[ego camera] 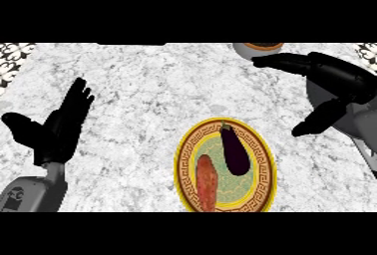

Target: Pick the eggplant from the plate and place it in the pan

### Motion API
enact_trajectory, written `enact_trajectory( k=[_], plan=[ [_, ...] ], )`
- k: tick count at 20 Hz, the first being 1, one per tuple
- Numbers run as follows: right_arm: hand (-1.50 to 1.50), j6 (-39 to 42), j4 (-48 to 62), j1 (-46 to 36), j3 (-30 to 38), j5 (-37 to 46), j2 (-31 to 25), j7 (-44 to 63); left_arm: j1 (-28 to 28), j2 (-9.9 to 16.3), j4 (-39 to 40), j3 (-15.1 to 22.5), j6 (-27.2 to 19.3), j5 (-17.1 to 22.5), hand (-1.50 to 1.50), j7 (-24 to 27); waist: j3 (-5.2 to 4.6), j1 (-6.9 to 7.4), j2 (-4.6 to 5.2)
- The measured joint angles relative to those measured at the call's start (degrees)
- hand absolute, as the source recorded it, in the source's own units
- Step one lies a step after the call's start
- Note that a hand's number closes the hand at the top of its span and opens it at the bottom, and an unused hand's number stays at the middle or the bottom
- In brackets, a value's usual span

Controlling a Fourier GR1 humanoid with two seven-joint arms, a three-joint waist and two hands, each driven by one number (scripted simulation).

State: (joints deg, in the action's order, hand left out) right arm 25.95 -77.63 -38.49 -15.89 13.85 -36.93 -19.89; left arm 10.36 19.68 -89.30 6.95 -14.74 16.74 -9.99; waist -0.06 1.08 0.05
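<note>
The eggplant (234, 150) is lying on the plate (184, 149), lower centre. The right hand (324, 79), open and empty, is hovering upper right; it should be lowering squarely over the eggplant's middle.

Counter (147, 89) open between left hand (63, 124) and plate (259, 149); wide bare stretch mid and far. Eggplant (234, 149) lies uncovered on plate, open from above; orange vegetable (207, 183) just beside it on left. Right hand (327, 74) hangs above-right of plate. Bowl (258, 48) at far edge, near right hand's fingers.
</note>
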Motion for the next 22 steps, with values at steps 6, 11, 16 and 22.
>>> enact_trajectory(
  k=[6, 11, 16, 22],
  plan=[
    [-1.50, 4.45, -1.41, -5.79, -6.80, 7.43, 2.85, 7.88, -0.43, 0.79, -0.53, -1.39, 1.68, 0.60, 0.00, -0.64, -0.01, -0.24, -0.08],
    [-1.50, 11.62, -1.39, -7.20, -13.79, 12.74, 2.53, 10.89, -0.04, 0.05, -0.78, -1.19, 1.10, -0.18, 0.00, -1.18, -0.01, -0.44, -0.08],
    [-1.50, 16.37, -4.18, -6.02, -15.90, 16.93, 2.53, 11.42, -1.17, -0.68, -0.67, -2.10, 1.76, -0.67, 0.00, -0.63, 0.03, -0.79, -0.10],
    [-1.50, 17.76, -10.73, -4.20, -18.20, 23.95, 3.21, 14.82, -1.89, -0.74, -1.65, -3.35, 2.55, -1.01, 0.00, -1.17, 0.04, -0.99, -0.17]
  ],
)
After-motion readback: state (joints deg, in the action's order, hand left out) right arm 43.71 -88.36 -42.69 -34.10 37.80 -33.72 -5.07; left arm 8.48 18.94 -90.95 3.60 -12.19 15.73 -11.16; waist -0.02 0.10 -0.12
